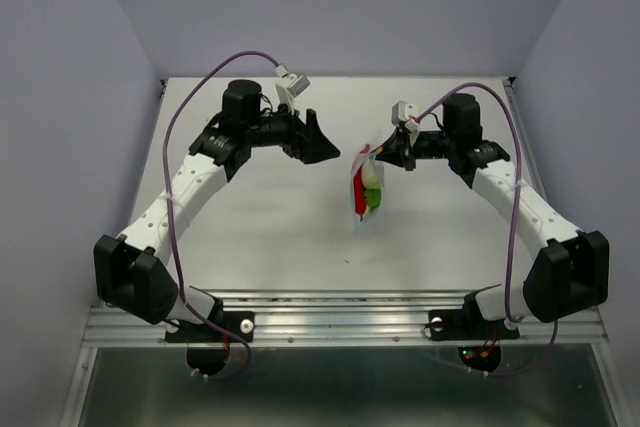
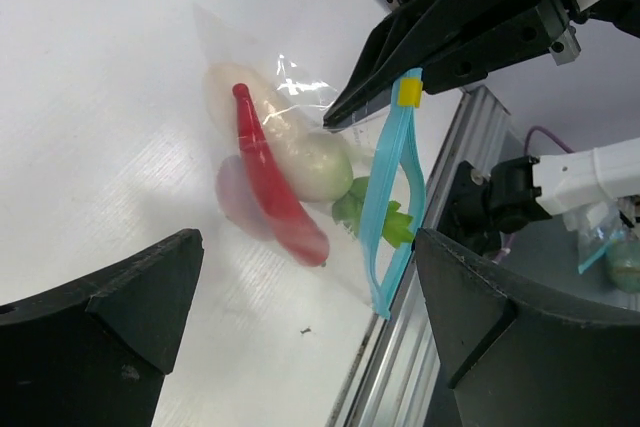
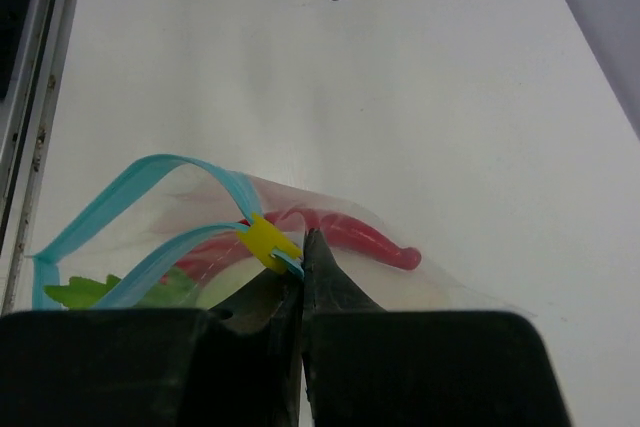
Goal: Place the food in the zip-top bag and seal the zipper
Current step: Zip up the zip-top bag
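Note:
My right gripper (image 1: 387,154) is shut on the corner of the zip-top bag (image 1: 364,192), pinching the light-blue zipper (image 3: 120,197) right beside its yellow slider (image 3: 265,239). The bag hangs from it over the table's middle. The zipper's two strips stand apart, so the mouth is open. Inside lie the red chili (image 2: 270,182), the white egg-shaped vegetable (image 2: 320,162) with its green stem (image 2: 375,212), and the purplish-pink ball (image 2: 235,197). My left gripper (image 1: 322,137) is open and empty, a short way left of the bag.
An aluminium rail (image 1: 340,312) runs along the table's near edge. Grey walls close in the back and both sides. A tiny dark speck (image 1: 347,260) lies on the white table (image 1: 270,227) near the front.

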You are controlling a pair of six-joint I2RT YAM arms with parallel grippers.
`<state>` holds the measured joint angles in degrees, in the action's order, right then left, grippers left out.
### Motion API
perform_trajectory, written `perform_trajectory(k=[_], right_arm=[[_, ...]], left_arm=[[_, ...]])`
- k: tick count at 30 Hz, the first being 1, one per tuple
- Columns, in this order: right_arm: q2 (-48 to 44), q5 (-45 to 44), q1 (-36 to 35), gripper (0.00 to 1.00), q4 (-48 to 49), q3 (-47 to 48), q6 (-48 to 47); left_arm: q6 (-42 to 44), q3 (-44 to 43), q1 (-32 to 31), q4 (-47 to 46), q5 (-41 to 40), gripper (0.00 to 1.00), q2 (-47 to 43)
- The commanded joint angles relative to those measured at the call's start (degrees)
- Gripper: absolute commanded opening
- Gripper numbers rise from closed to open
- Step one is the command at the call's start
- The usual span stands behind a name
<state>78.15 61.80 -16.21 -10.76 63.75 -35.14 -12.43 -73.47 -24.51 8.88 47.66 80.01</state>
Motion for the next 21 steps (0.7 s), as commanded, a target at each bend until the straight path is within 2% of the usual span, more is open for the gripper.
perform_trajectory(k=[1, 4, 6, 12, 19, 21], right_arm=[[2.3, -1.2, -0.8, 0.01, -7.0, 5.3, -0.5], [2.9, -1.6, -0.8, 0.01, -8.7, 6.5, 0.9], [2.9, -3.3, -2.2, 0.01, -8.9, 6.3, 1.6], [3.1, -10.9, -4.3, 0.01, -9.5, 6.7, 5.1], [2.6, -12.8, -4.3, 0.01, -12.6, 8.5, 9.0], [2.4, -13.6, -4.3, 0.01, -12.9, 8.5, 10.4]], left_arm=[[5.1, -4.4, -3.1, 1.8, -5.2, 0.99, -2.8], [6.5, -7.5, -9.2, 2.6, -11.3, 0.99, -0.8], [8.1, -10.5, -11.4, 4.4, -10.8, 0.99, 1.8], [8.8, -14.6, -12.9, 5.5, -14.1, 0.99, 5.9], [11.0, -15.1, -13.8, 7.7, -18.8, 0.99, 8.1], [11.1, -15.1, -13.8, 7.7, -17.9, 0.99, 8.8]])
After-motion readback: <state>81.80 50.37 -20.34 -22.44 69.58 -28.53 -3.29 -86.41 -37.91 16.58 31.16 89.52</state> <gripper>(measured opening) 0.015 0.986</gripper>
